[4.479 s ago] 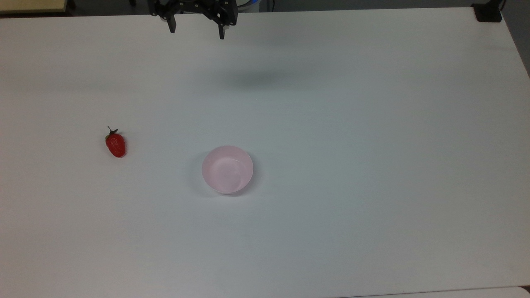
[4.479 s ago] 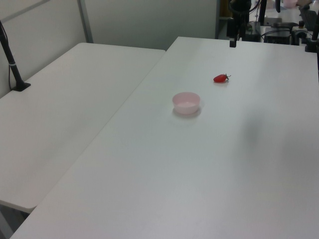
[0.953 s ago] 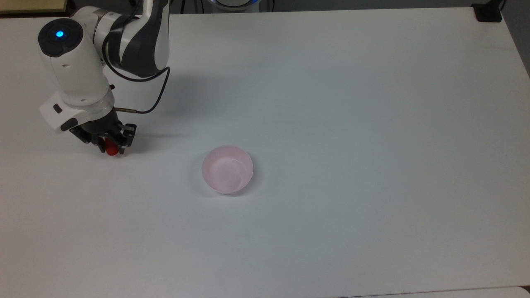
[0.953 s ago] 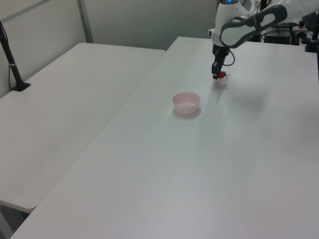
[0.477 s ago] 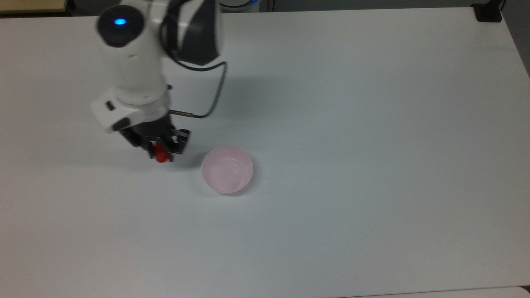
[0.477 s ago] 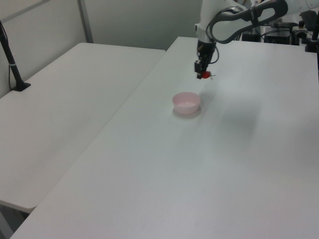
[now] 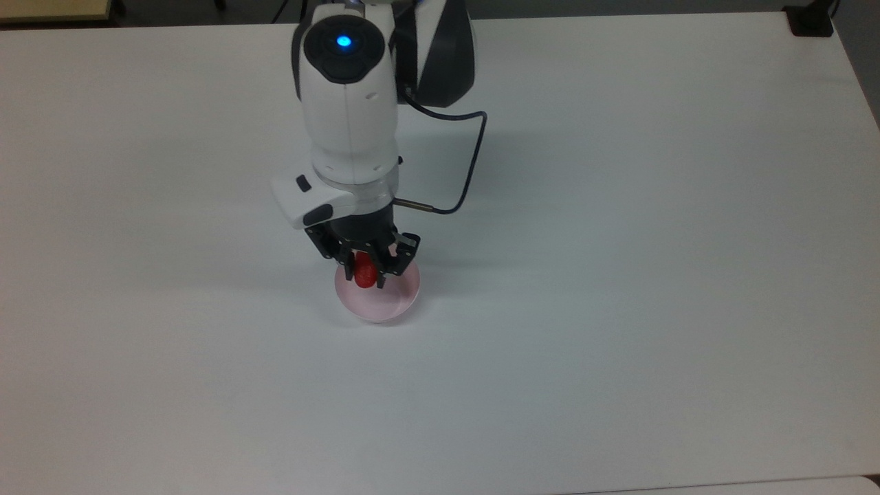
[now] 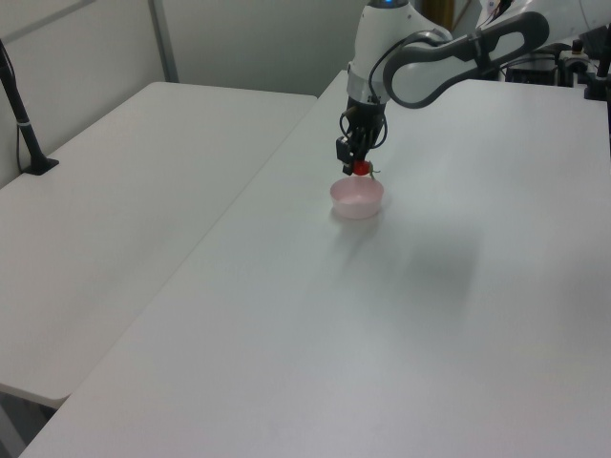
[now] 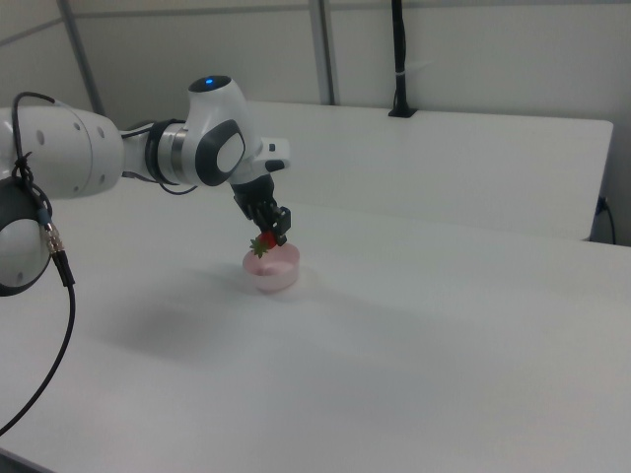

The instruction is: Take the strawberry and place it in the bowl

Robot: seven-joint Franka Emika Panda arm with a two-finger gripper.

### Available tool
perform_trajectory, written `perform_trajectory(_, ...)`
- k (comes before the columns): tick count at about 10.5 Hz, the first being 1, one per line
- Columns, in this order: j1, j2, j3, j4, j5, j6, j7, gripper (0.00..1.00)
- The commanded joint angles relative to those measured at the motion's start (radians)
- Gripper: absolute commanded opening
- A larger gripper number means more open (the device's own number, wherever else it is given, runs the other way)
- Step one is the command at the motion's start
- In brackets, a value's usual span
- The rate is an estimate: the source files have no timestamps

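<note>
The bowl (image 7: 385,302) served as the reference point. It was a small pale pink bowl standing upright on the white tabletop (image 7: 619,275), with bare surface all round it.

The hand (image 7: 366,271) hung directly above the bowl, pointing downward, and was closed on the strawberry (image 7: 365,271), which sat pinched between the two dark fingers (image 7: 348,267). In the top view the red fruit showed over the bowl's far half, inside the line of the rim. In the left view the strawberry (image 8: 360,169) was just above the bowl (image 8: 357,197), clear of its rim. In the right view the strawberry (image 9: 264,241) hung with its green leafy cap pointing down and towards the right view's left, close above the bowl (image 9: 272,269). Whether the cap touched the rim could not be told. The fruit was held in the air and not resting in the bowl.

The arm (image 7: 350,110) reached to the bowl from the tabletop's far edge in the top view. Its white wrist housing stood over the bowl's far side, a blue light lit on top. A thin black cable (image 7: 467,165) looped out from the wrist on the top view's right of the bowl.

Beyond the bowl in the right view, a second white table (image 9: 473,168) stood alongside, with a black post (image 9: 399,59) rising from its far edge.
</note>
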Motion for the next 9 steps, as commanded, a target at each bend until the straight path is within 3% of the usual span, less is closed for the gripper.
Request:
perform_trajectory(1,0.017,-0.015,-0.014,-0.004,0.001,0.019,0.015,1.00)
perform_trajectory(3,0.037,-0.070,-0.014,-0.006,0.001,-0.091,-0.020,1.00)
perform_trajectory(6,0.071,-0.234,-0.017,-0.013,0.004,-0.408,-0.074,1.00)
perform_trajectory(9,0.092,-0.359,-0.024,-0.054,-0.004,-0.597,-0.121,1.00)
